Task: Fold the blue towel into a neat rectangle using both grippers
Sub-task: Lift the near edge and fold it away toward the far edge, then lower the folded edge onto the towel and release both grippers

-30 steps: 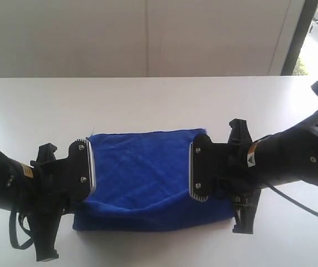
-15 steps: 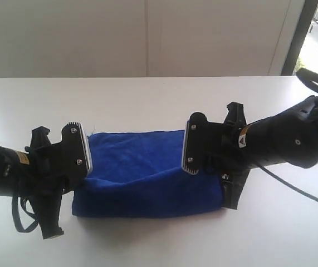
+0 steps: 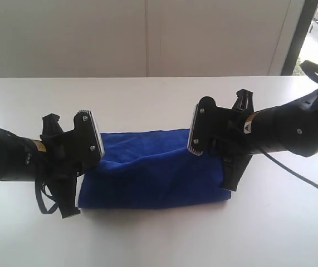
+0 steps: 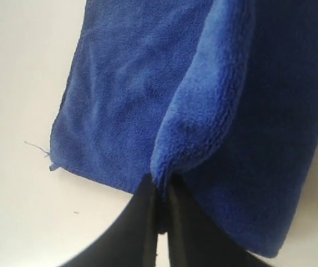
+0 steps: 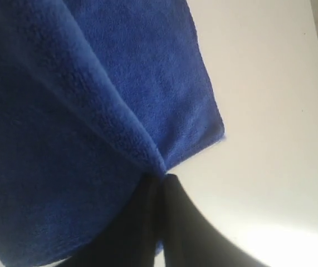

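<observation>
- A white table (image 3: 147, 100) fills the exterior view, with a pale wall (image 3: 147, 39) behind it at 12 o'clock and a strip of window (image 3: 317, 28) at 2 o'clock.
- The blue towel (image 3: 147, 172) lies near the middle of the table as a wide, low band. Its upper layer is doubled over, and a rounded fold runs along the 6 o'clock side.
- 2 dark robot arms reach in, 1 from 9 o'clock and 1 from 3 o'clock.
- The left gripper (image 3: 92, 146) sits at the towel's 10 o'clock corner, touching the cloth.
- The right gripper (image 3: 199, 132) sits at the towel's 2 o'clock corner, also touching the cloth.
- In the left wrist view, the left gripper (image 4: 159, 192) has its 2 black fingers pressed together. They pinch a plump, rolled edge of the towel (image 4: 125, 94), which rises over a flat layer lying on the table (image 4: 14, 83).
- A loose thread (image 4: 36, 147) trails from 1 flat corner of the cloth.
- In the right wrist view, the right gripper (image 5: 160, 189) is likewise clamped shut on a rolled edge of the towel (image 5: 64, 139), with a flat corner spread on the table (image 5: 270, 111) beside it.
</observation>
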Motion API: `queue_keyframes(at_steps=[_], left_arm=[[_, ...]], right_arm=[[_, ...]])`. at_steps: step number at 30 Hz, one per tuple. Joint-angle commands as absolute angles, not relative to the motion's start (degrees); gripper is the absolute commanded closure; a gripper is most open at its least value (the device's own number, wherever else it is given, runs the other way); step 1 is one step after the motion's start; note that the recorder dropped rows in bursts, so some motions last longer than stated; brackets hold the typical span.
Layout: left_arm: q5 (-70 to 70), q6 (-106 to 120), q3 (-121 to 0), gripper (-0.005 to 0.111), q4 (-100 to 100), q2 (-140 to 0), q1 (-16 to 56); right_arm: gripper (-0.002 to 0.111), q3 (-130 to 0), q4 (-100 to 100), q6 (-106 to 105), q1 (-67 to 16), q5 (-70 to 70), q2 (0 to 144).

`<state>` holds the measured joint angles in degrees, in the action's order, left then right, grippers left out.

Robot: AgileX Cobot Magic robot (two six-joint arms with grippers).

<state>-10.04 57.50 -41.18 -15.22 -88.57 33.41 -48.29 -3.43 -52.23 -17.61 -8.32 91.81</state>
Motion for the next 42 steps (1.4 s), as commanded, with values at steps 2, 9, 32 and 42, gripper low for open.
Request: queue_keyframes(at_steps=[2, 9, 32, 42], left_arm=[[-10.85, 57.81, -43.51, 0.107, -15.65, -91.48, 32.6], [-13.3, 57.81, -44.92, 0.107, -15.65, -94.1, 28.6], [-14.17, 60.39, -56.39, 0.107, -15.38, -106.6, 25.9], [-15.34, 60.39, -59.51, 0.107, -15.38, -107.79, 25.29]], right_arm=[[0.108, -51.5, -3.44, -51.17, -16.92, -7.08, 95.36], [0.108, -55.98, -3.44, -51.16, -15.99, -6.79, 100.04], [0.108, -65.75, -3.44, -50.97, -12.48, -4.41, 110.82], [0.108, -69.24, -3.44, -50.72, -12.48, -4.6, 114.4]])
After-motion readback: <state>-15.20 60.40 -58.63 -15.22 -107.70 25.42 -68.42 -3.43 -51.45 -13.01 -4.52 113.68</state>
